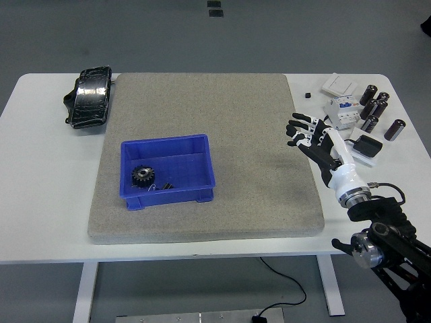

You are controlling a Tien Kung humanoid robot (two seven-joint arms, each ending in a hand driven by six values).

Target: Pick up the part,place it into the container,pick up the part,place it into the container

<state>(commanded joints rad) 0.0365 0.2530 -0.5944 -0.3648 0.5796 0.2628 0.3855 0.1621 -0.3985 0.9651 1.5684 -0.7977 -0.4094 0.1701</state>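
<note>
A blue container (pixel 168 171) sits on the grey mat (pixel 202 155) left of centre. Inside it lie a black gear (pixel 142 176) and a small dark part (pixel 166 186). My right hand (pixel 306 136) is at the mat's right edge, fingers spread, holding nothing, well right of the container. The left arm does not show.
Several black cylinders (pixel 375 108), a white breaker block (pixel 342 111), a white switch plate (pixel 335 84), a small black cube (pixel 308 95) and a flat black piece (pixel 368 144) lie at the table's right. A black wrapped object (pixel 89 97) lies at the back left.
</note>
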